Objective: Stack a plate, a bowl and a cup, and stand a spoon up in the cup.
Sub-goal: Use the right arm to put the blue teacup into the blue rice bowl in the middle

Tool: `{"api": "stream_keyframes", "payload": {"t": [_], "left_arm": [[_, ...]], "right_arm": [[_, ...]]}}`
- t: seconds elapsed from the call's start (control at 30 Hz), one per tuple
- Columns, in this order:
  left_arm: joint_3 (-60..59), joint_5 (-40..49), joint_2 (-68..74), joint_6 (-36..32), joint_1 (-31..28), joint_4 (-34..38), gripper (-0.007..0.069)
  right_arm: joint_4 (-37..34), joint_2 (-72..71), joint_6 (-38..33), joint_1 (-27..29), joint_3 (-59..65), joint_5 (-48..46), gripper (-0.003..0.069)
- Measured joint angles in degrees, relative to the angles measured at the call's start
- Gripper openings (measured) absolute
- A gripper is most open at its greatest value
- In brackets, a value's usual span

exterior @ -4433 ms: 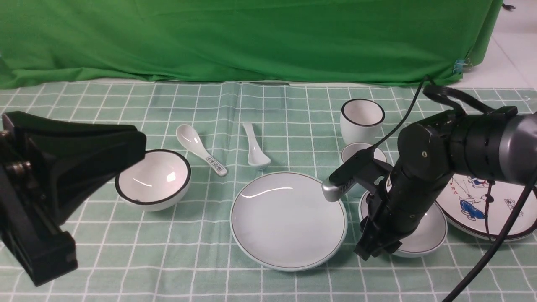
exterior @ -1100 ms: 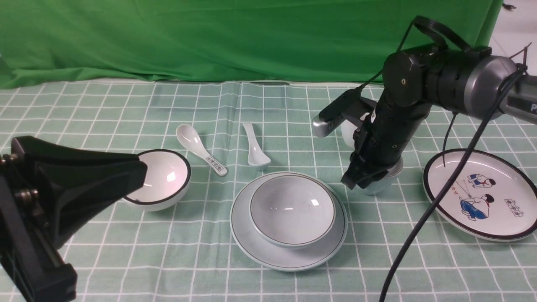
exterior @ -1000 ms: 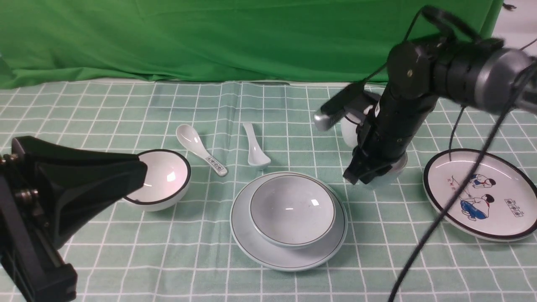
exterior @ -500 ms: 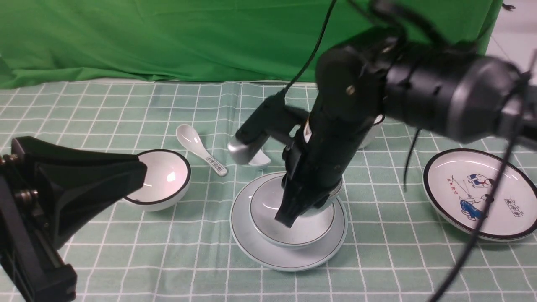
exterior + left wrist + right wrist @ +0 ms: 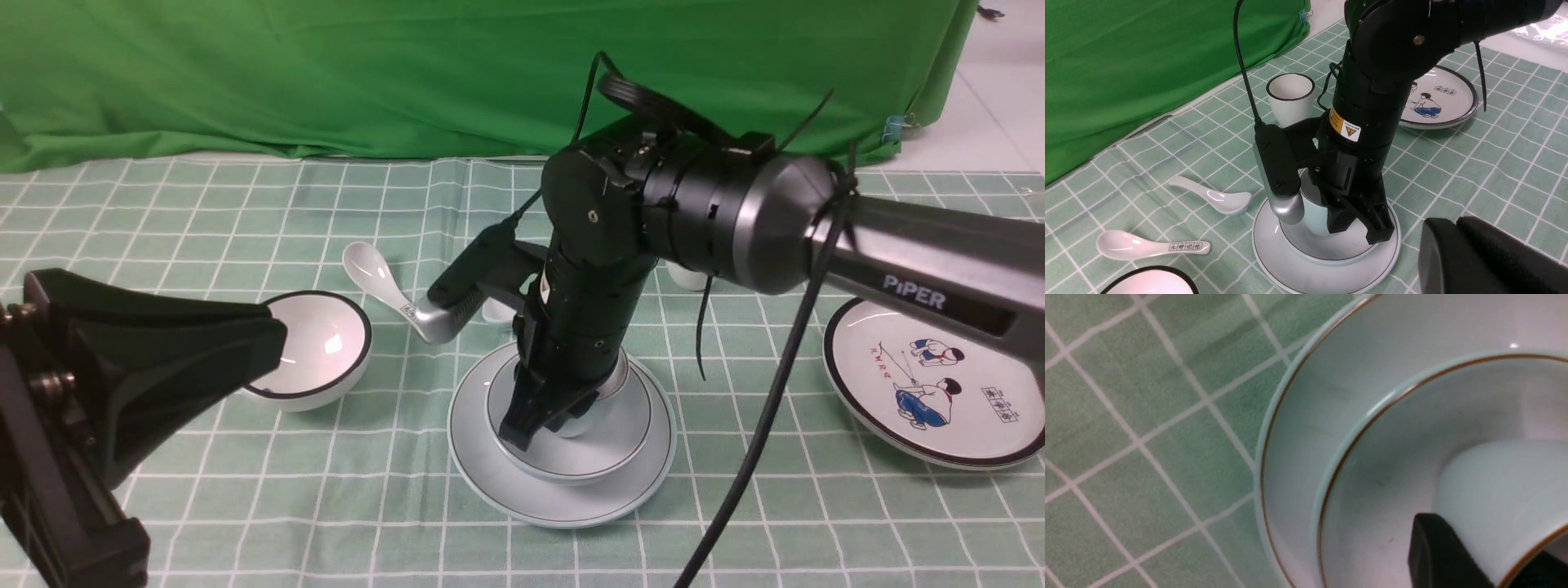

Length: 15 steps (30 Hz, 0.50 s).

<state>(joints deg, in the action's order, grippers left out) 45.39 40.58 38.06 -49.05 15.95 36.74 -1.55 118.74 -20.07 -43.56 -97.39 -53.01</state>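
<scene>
1. The left gripper [image 5: 273, 331] waits well to the left of the stack. Its jaws are shut and hold nothing.
2. Just by its tip sits a white bowl with a black rim [image 5: 314, 347]. It is not ours.
3. A white spoon with print on its handle [image 5: 384, 282] lies between the two grippers. It is not ours either.
4. The plain pale spoon [image 5: 1216, 199] lies flat just past the right jaws, a bit to their left, near the plate's far edge. Its scoop points at the plate and its handle points away. The right arm is much nearer to it.
5. The right gripper [image 5: 563, 408] points down, jaws pinched on the pale cup [image 5: 1311, 212]. The cup stands upright under them, inside the pale bowl [image 5: 624, 433], which sits on the pale plate [image 5: 490, 482]. I cannot tell if the cup's bottom touches the bowl.
6. I think the jaws should let go next and lift straight up.
7. Well to the right of the jaws lies a cartoon plate [image 5: 931, 384].
8. The checked green cloth [image 5: 245, 506] is soft and flat, with room all round the spoon.
</scene>
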Motion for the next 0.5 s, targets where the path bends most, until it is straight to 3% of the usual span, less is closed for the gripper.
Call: {"api": "stream_keyframes", "payload": {"t": [0.2,0.37,0.4,0.5], "left_arm": [[0.0,0.0,0.0,0.0,0.0,-0.1,0.0017],[0.0,0.1,0.0,0.1,0.0,-0.1,0.0017],[0.0,0.1,0.0,0.4,0.0,-0.1,0.0017],[0.0,0.4,0.6,3.0,0.0,-0.2,0.0017]], "right_arm": [[0.0,0.0,1.9,0.0,-0.1,-1.0,0.0148],[0.0,0.0,4.4,0.0,-0.2,0.2,0.0398],[0.1,0.0,4.5,0.0,-0.7,-0.2,0.0482],[0.1,-0.1,4.5,0.0,-3.7,-3.2,0.0575]]}}
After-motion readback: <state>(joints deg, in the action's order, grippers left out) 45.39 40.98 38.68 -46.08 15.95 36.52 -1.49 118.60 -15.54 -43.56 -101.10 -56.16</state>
